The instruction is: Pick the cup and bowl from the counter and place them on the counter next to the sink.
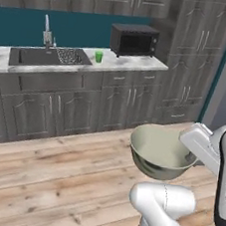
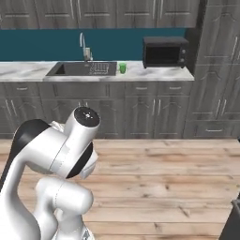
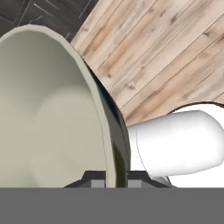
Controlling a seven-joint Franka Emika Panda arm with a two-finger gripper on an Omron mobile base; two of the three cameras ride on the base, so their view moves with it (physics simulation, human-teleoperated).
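Bowl (image 1: 158,149) held upright above floor; cup (image 1: 98,56) on counter (image 1: 136,62) beside sink (image 1: 41,56).

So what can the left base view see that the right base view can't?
Left base view alone: the bowl, held up over the wood floor, gripper pinching its rim.
Right base view alone: the arm's black-capped joint up close.
Both: the green cup on the counter beside the sink, the faucet, and the microwave.
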